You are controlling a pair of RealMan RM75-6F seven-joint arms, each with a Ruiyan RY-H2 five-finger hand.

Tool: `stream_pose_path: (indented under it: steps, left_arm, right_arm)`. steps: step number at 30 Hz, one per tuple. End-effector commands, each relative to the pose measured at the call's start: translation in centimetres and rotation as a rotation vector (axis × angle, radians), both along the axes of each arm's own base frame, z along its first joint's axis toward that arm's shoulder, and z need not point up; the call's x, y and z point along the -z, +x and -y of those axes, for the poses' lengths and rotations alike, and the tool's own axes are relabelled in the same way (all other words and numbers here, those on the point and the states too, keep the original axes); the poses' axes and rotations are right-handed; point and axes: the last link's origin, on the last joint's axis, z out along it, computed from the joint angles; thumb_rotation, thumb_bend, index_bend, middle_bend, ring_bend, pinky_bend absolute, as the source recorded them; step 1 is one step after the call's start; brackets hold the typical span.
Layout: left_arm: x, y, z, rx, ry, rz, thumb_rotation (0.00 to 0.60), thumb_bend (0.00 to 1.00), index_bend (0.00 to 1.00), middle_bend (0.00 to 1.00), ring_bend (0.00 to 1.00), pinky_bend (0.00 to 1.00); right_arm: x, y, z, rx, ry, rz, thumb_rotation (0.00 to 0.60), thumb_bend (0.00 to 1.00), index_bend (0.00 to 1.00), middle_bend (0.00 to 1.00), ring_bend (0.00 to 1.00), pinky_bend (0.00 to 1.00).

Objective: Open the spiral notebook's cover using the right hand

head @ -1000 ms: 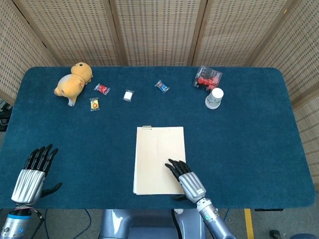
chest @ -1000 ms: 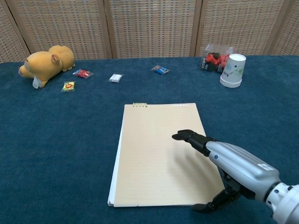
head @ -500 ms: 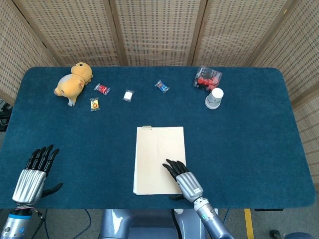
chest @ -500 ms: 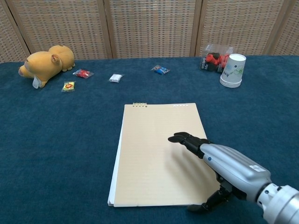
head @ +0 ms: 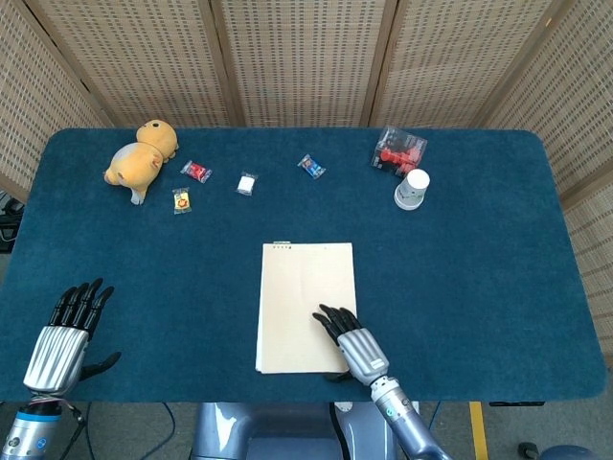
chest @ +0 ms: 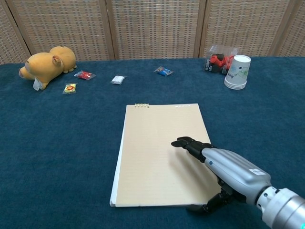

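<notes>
The blue table [head: 479, 287] stretches wide in front of me, with woven screens [head: 306, 57] standing behind its far edge. The notebook [head: 305, 297] lies flat and closed in the near middle of it, tan cover up, spiral holes along its far edge.

Far off at the back left lies a yellow plush toy [head: 141, 158], and next to it a row of small wrapped candies: a red one [head: 195, 172], a yellow one [head: 181, 199], a white one [head: 247, 183] and a blue one [head: 309, 166]. At the back right a clear box with something red inside [head: 399, 150] sits just behind a stack of white paper cups [head: 412, 189]. All of these lie well apart from the notebook, and nothing sits between it and my hands.

My right hand [chest: 224, 169] reaches over the notebook's near right corner, fingers [chest: 188, 143] stretched forward and slightly apart above the cover, thumb below the near edge. I cannot tell whether the fingertips press the cover or the thumb touches the edge. My forearm is cut off by the frame.

My left hand [head: 65, 335] hovers above the near left of the table, fingers spread, holding nothing, well apart from the notebook.
</notes>
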Motion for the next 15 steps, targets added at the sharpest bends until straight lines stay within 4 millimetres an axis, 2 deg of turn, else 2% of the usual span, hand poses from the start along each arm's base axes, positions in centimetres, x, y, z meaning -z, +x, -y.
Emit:
stream_pose_path:
  steps: [1, 5, 15]
  left_arm:
    - [0.0, 0.0, 0.0, 0.001, -0.002, -0.001, 0.6, 0.0, 0.0, 0.0, 0.0, 0.05]
    - [0.1, 0.0, 0.0, -0.001, -0.001, -0.001, 0.6, 0.0, 0.0, 0.0, 0.0, 0.05]
    - [0.0, 0.0, 0.0, 0.003, 0.004, 0.003, 0.6, 0.0, 0.0, 0.0, 0.0, 0.05]
  right_arm:
    - [0.0, 0.2, 0.2, 0.004, -0.015, 0.011, 0.6, 0.46, 0.05, 0.0, 0.0, 0.0]
    - [-0.4, 0.3, 0.5, 0.007, -0.058, 0.038, 0.6, 0.52, 0.08, 0.0, 0.0, 0.0]
    - [-0.7, 0.7, 1.7, 0.016, -0.091, 0.072, 0.6, 0.54, 0.11, 0.0, 0.0, 0.0]
